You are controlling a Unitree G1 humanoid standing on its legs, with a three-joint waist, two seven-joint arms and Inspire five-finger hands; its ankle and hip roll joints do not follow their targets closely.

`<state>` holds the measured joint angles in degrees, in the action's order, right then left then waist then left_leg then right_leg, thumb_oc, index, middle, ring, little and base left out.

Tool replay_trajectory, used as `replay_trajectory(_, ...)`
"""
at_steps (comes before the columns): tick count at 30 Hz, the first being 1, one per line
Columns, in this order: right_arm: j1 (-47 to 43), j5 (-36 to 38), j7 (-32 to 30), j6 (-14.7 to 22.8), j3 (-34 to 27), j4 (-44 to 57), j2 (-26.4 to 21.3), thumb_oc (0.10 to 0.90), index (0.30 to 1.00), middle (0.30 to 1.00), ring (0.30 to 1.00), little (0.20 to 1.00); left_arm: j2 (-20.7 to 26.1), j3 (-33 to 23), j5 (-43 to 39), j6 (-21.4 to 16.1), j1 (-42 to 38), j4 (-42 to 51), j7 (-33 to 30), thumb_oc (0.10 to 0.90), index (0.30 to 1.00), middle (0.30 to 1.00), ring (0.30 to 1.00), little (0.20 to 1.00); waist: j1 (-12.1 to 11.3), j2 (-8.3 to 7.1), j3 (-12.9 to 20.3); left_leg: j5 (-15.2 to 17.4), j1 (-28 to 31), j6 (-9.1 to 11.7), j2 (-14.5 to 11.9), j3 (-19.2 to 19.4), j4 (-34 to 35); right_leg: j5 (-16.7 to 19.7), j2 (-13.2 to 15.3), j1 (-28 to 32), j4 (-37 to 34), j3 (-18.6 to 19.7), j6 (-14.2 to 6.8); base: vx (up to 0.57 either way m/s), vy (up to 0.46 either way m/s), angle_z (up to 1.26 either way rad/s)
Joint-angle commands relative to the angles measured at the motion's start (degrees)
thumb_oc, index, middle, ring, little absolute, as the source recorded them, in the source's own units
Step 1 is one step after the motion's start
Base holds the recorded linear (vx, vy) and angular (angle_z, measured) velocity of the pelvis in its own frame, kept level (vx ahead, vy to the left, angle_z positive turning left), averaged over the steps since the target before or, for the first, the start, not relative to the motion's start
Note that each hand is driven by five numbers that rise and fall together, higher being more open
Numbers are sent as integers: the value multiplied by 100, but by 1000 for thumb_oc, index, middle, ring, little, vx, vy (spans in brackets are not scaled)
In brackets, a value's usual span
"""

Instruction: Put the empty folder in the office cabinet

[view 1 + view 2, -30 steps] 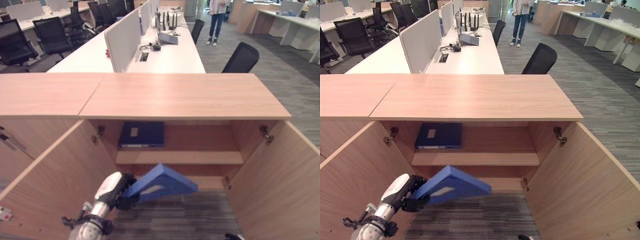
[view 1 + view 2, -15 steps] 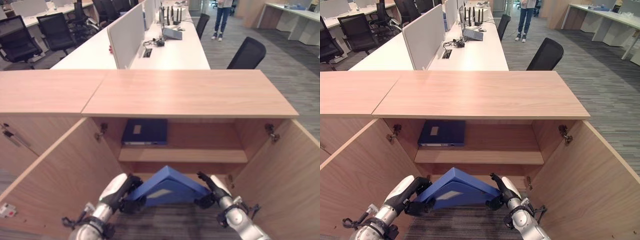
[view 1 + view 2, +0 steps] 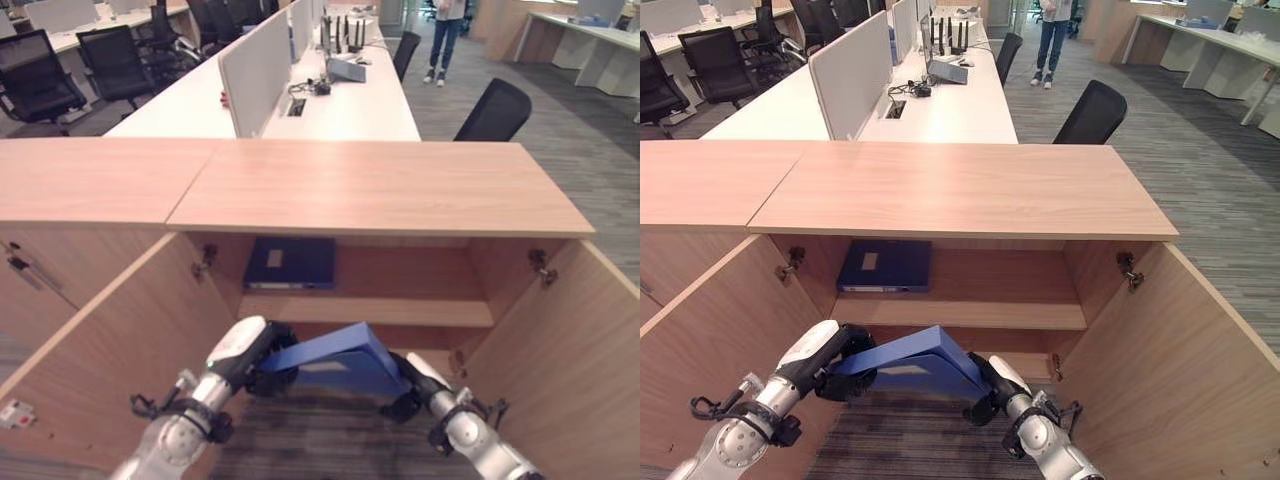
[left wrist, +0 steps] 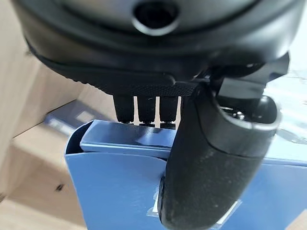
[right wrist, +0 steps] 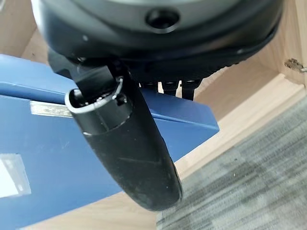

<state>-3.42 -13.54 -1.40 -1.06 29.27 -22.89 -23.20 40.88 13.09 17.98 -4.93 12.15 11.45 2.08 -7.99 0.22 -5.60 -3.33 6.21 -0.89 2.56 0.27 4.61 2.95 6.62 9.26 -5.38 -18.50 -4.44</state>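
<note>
Only your left hand [image 3: 262,352] has fingers clamped on the blue folder [image 3: 335,360]; its raised edge could catch the shelf [image 3: 366,311] above

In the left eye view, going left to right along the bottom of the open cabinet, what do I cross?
Left door → left hand → blue folder → right hand → right door.
</note>
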Motion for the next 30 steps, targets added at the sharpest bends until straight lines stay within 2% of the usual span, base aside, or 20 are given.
replay_trajectory(1, -1065, 20, -142, 444, 507, 138, 334, 800, 900, 900, 900, 900, -191, 265, -1719, -776, -1163, 1333, -12, 400, 300, 300, 300, 300, 58, -227, 225, 546, 210, 153, -167, -60, 39, -56, 398, 131, 38, -218, -354, 8, -3, -5)
replay_trajectory(2, -1110, 144, -146, 431, 531, 76, 412, 740, 811, 811, 811, 811, -214, 326, -1998, -770, -1224, 1365, 6, 400, 300, 300, 300, 300, 64, -225, 232, 548, 216, 151, -167, -61, 39, -53, 399, 137, 38, -214, -350, 8, -7, -5)
replay_trajectory(3, -1147, 347, -162, 420, 553, 2, 511, 562, 542, 542, 542, 542, -240, 391, -2289, -747, -1296, 1393, 30, 400, 300, 300, 300, 300, 73, -225, 231, 551, 215, 148, -168, -64, 39, -50, 400, 141, 38, -202, -345, 5, -6, -5)
replay_trajectory(4, -1156, 556, -169, 439, 560, -74, 616, 535, 502, 502, 502, 502, -258, 438, -2531, -733, -1358, 1404, 70, 400, 300, 300, 300, 300, 81, -227, 230, 555, 221, 147, -166, -60, 39, -46, 397, 143, 38, -192, -339, 5, -5, -6)
replay_trajectory(6, -1136, 862, -141, 438, 588, -184, 788, 529, 493, 493, 493, 493, -325, 518, -2838, -680, -1437, 1420, 112, 400, 300, 300, 300, 300, 93, -234, 230, 560, 224, 147, -167, -48, 39, -41, 393, 151, 38, -184, -331, 4, -3, -9)
replay_trajectory(7, -1138, 863, -141, 439, 588, -186, 789, 475, 413, 413, 413, 413, -325, 518, -2839, -680, -1438, 1420, 112, 400, 300, 300, 300, 300, 92, -234, 229, 560, 225, 147, -167, -47, 39, -41, 393, 151, 38, -183, -331, 7, -4, -6)
replay_trajectory(8, -1089, 1061, -112, 431, 659, -245, 938, 400, 300, 300, 300, 300, -414, 627, -3095, -627, -1467, 1410, 156, 400, 300, 300, 300, 300, 105, -234, 227, 572, 233, 144, -169, -46, 39, -37, 390, 158, 38, -177, -322, 0, 0, 0)
replay_trajectory(15, -893, 1510, 39, 457, 868, -291, 1226, 400, 300, 300, 300, 300, -569, 821, -3568, -529, -1496, 1343, 298, 400, 300, 300, 300, 300, 142, -229, 220, 588, 250, 145, -170, -60, 39, -41, 383, 191, 38, -185, -311, 0, 0, 0)
replay_trajectory(19, -771, 1978, 91, 471, 941, -442, 1409, 400, 300, 300, 300, 300, -641, 946, -3825, -463, -1527, 1265, 336, 400, 300, 300, 300, 300, 166, -226, 211, 587, 239, 144, -169, -76, 39, -36, 384, 186, 38, -191, -305, 0, 0, 0)
replay_trajectory(20, -664, 2319, 171, 446, 1001, -601, 1562, 400, 300, 300, 300, 300, -672, 1024, -3957, -434, -1575, 1249, 378, 400, 300, 300, 300, 300, 165, -230, 198, 584, 236, 150, -172, -72, 39, -32, 383, 188, 38, -196, -305, 0, 0, 0)
replay_trajectory(22, -665, 2322, 172, 450, 1002, -607, 1565, 400, 300, 300, 300, 300, -670, 1026, -3959, -435, -1576, 1246, 379, 400, 300, 300, 300, 300, 165, -232, 200, 584, 236, 150, -171, -73, 39, -33, 383, 188, 38, -197, -305, 0, 0, 0)
replay_trajectory(25, -499, 2819, 336, 388, 1065, -720, 1676, 400, 300, 300, 300, 300, -661, 1125, -4047, -379, -1596, 1192, 486, 400, 300, 300, 300, 300, 169, -244, 205, 583, 237, 157, -172, -62, 39, -29, 382, 191, 38, -192, -308, 0, 0, 0)
replay_trajectory(26, -471, 2918, 345, 376, 1059, -789, 1695, 400, 300, 300, 300, 300, -650, 1136, -4048, -361, -1593, 1155, 508, 425, 338, 338, 338, 338, 165, -248, 208, 583, 236, 158, -169, -54, 39, -26, 380, 190, 38, -194, -308, 0, 0, 0)
replay_trajectory(27, -472, 2918, 345, 377, 1059, -789, 1695, 400, 300, 300, 300, 300, -650, 1136, -4048, -362, -1593, 1155, 508, 513, 469, 469, 469, 469, 165, -248, 208, 583, 235, 158, -169, -53, 39, -26, 380, 189, 38, -193, -308, 0, 0, 0)
replay_trajectory(28, -436, 3092, 353, 344, 994, -908, 1705, 400, 300, 300, 300, 300, -634, 1097, -4026, -296, -1497, 996, 511, 800, 900, 900, 900, 900, 156, -252, 212, 580, 234, 161, -167, -47, 39, -23, 373, 187, 38, -193, -304, 0, 0, 0)
replay_trajectory(30, -376, 3180, 361, 300, 879, -976, 1675, 400, 300, 300, 300, 300, -614, 960, -3975, -230, -1301, 845, 511, 800, 900, 900, 900, 900, 140, -253, 215, 575, 231, 166, -171, -48, 39, -15, 376, 183, 38, -194, -302, 0, 0, 0)
